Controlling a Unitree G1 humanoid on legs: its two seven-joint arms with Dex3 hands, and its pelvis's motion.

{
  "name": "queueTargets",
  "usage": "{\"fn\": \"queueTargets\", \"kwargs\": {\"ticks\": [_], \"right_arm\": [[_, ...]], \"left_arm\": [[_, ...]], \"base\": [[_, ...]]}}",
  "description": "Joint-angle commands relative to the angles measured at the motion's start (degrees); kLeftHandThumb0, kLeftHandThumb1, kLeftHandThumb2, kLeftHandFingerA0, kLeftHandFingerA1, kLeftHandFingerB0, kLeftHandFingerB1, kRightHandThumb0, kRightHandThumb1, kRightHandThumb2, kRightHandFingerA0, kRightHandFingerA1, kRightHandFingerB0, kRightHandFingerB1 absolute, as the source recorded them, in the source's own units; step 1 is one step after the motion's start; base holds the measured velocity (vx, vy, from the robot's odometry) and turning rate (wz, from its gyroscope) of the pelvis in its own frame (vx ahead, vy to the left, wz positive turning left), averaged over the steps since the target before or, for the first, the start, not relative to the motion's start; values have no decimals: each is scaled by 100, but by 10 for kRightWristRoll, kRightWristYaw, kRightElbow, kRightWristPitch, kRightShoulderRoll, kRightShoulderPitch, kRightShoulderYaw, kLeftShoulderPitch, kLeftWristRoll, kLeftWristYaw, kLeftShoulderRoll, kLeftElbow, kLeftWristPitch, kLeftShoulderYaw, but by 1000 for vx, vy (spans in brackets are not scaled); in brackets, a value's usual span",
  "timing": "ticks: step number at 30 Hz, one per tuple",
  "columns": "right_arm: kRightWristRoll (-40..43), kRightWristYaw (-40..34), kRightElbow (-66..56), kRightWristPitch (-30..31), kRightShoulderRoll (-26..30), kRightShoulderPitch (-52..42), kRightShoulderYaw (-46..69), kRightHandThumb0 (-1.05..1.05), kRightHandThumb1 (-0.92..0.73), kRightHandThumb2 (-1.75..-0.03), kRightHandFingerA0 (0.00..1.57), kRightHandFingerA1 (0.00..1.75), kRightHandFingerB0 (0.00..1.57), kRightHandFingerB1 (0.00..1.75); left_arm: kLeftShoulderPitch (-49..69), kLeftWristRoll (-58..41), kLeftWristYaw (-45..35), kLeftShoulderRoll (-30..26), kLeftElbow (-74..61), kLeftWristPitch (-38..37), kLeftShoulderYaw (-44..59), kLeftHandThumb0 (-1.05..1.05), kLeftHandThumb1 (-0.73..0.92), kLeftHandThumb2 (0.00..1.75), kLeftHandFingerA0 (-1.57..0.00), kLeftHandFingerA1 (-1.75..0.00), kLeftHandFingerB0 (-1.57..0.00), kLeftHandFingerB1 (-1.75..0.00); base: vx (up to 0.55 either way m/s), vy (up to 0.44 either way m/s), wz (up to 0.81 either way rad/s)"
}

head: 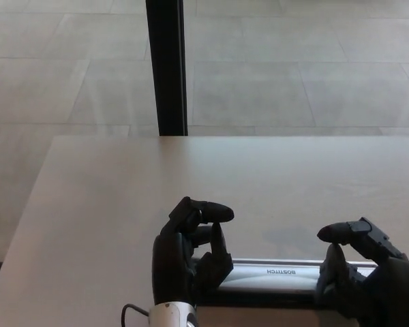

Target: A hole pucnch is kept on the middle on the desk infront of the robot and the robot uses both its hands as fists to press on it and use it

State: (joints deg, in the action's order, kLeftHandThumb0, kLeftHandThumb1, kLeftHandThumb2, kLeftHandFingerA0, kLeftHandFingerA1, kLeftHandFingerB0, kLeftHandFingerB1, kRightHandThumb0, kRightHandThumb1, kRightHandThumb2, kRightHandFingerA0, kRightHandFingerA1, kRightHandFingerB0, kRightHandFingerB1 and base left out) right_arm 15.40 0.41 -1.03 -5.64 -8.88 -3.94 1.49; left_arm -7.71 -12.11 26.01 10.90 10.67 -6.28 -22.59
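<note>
The silver and black hole punch lies lengthwise along the near edge of the desk, its lettered lever facing up. My left hand is curled into a fist and is lowering toward the punch's left end. At the right end my right hand is curled the same way, not yet pressing down. Both ends of the punch are hidden under the fists; only the middle stretch of the lever shows. Neither hand grips anything.
A black vertical post stands just behind the desk's far edge. Beyond it is a tiled floor. The desk's left edge runs diagonally toward me.
</note>
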Motion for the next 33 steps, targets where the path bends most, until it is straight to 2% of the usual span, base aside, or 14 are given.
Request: {"fn": "queueTargets", "kwargs": {"ticks": [1, 5, 6, 7, 8, 10, 12, 16, 17, 18, 19, 23, 26, 33], "right_arm": [[-43, -73, 97, -141, -56, -47, 43, -41, -68, -85, 104, 175, 77, 151], [-58, -85, 136, -177, -68, -40, 51, -41, -66, -88, 105, 175, 77, 152], [-55, -88, 142, -179, -73, -38, 54, -38, -62, -95, 126, 175, 81, 141], [-61, -92, 153, -187, -74, -35, 54, -42, -65, -90, 106, 175, 78, 152], [-60, -95, 159, -191, -76, -32, 56, -40, -63, -96, 107, 175, 85, 148], [-65, -102, 184, -211, -77, -23, 58, -39, -64, -95, 106, 175, 83, 149], [-65, -104, 219, -237, -77, -9, 61, -39, -62, -98, 108, 175, 83, 150], [-53, -109, 254, -247, -80, 7, 67, -38, -62, -96, 106, 175, 83, 151], [-57, -117, 269, -253, -81, 15, 68, -38, -62, -95, 106, 175, 84, 150], [-68, -133, 283, -259, -82, 20, 68, -38, -60, -93, 123, 175, 77, 140], [-70, -135, 309, -278, -81, 26, 71, -38, -60, -95, 103, 175, 83, 149], [-71, -161, 363, -306, -89, 46, 79, -37, -58, -92, 98, 175, 82, 156], [-98, -192, 391, -317, -85, 58, 73, -40, -56, -100, 98, 175, 79, 164], [-91, -196, 423, -348, -87, 71, 78, -35, -59, -95, 97, 175, 81, 159]], "left_arm": [[107, 60, 149, 196, 125, -126, -30, -29, 76, 91, -89, -175, -62, -152], [87, 109, 196, 188, 161, -144, -39, -30, 75, 90, -91, -175, -65, -151], [83, 116, 203, 187, 172, -150, -41, -29, 75, 91, -91, -175, -65, -150], [76, 133, 220, 182, 182, -150, -46, -28, 75, 92, -90, -175, -66, -151], [72, 138, 225, 183, 189, -154, -47, -29, 74, 93, -91, -175, -66, -152], [55, 153, 246, 190, 227, -190, -43, -32, 71, 89, -91, -175, -69, -147], [36, 172, 273, 187, 250, -171, -49, -32, 75, 86, -86, -175, -67, -151], [13, 188, 299, 183, 295, -178, -51, -32, 78, 79, -83, -175, -66, -148], [5, 186, 305, 184, 305, -168, -47, -34, 79, 77, -82, -175, -65, -155], [-7, 200, 322, 178, 324, -164, -50, -31, 77, 80, -83, -175, -66, -152], [-18, 213, 343, 174, 349, -164, -54, -32, 78, 79, -83, -175, -67, -150], [-35, 229, 373, 167, 387, -140, -62, -29, 83, 77, -77, -175, -61, -151], [-43, 234, 366, 154, 401, -144, -67, -27, 83, 77, -77, -175, -60, -148], [-61, 239, 384, 155, 432, -167, -60, -27, 80, 80, -80, -175, -64, -146]], "base": [[0, 0, 0], [0, 0, 0], [0, 0, 0], [0, 0, 0], [0, 0, 0], [0, 0, 0], [0, 0, 0], [0, 0, 0], [0, 0, 0], [0, 0, 0], [0, 0, 0], [0, 0, 0], [0, 0, 0], [0, 0, 0]]}}
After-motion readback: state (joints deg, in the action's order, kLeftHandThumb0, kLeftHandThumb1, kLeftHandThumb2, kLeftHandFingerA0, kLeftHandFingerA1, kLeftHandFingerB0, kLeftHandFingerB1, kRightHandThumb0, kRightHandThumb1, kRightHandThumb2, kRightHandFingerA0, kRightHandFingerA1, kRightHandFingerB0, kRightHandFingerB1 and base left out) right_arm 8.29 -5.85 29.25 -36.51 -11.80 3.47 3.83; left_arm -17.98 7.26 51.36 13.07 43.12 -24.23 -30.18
